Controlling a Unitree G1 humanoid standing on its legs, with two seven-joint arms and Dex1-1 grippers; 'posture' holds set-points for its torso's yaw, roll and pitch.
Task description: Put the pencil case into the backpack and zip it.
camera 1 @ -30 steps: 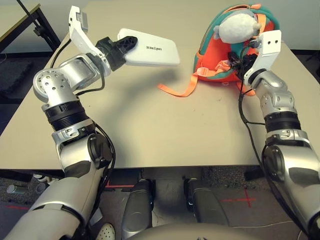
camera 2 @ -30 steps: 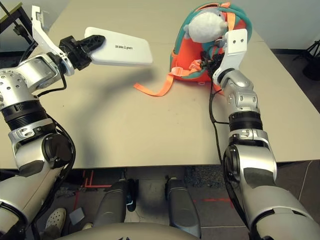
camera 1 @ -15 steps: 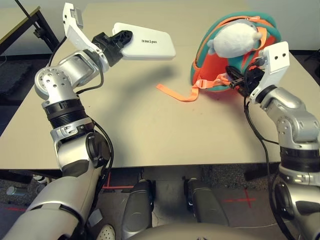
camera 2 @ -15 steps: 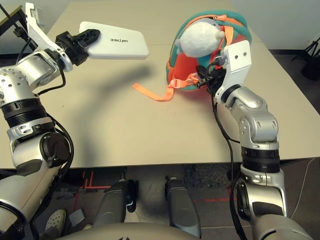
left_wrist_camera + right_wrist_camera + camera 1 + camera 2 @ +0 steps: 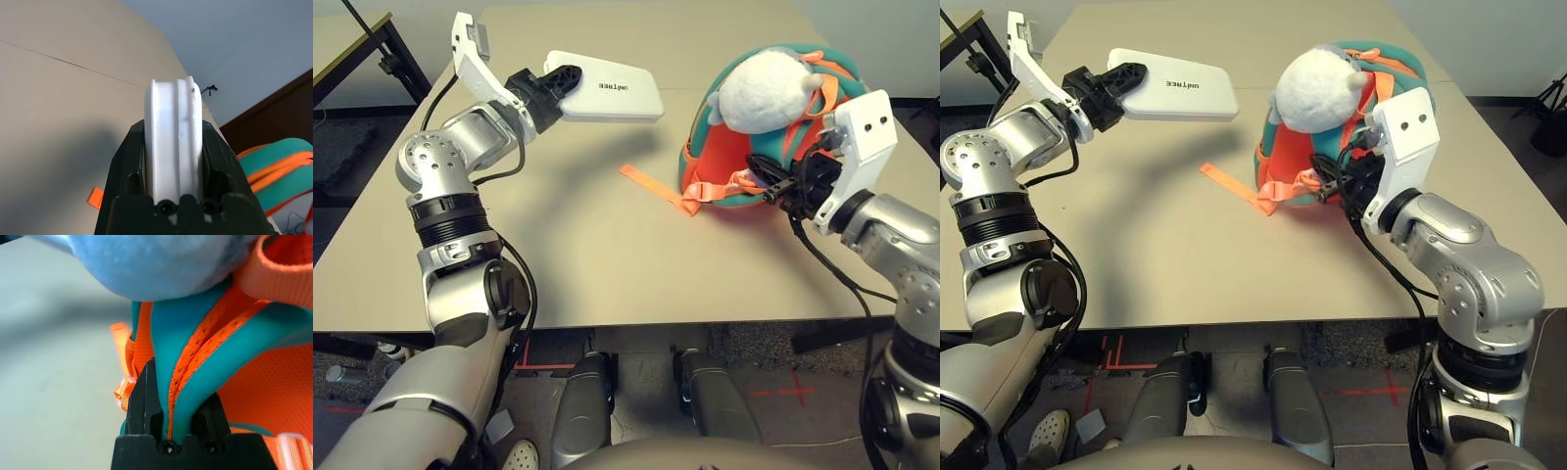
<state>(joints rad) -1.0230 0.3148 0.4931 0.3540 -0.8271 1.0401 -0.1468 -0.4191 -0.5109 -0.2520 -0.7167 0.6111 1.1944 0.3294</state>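
The white pencil case (image 5: 612, 89) hangs flat in the air above the table's far left part, with my left gripper (image 5: 555, 86) shut on its short end. In the left wrist view the case's edge (image 5: 173, 132) sits clamped between both black fingers (image 5: 128, 161). The orange backpack (image 5: 741, 166) with teal trim stands tipped up at the right, a grey-white plush animal (image 5: 766, 90) on top. My right gripper (image 5: 775, 186) is shut on the backpack's teal edge (image 5: 195, 367) at its near side. An orange strap (image 5: 651, 184) trails left on the table.
The beige table (image 5: 607, 264) spreads between the two arms, with its near edge just in front of me. A dark stand (image 5: 372, 44) is beyond the table's far left corner. Floor shows past the right edge.
My right arm has drawn the backpack nearer and tipped it up, and only the strap's buckle end came along. The left arm with the pencil case has barely shifted.
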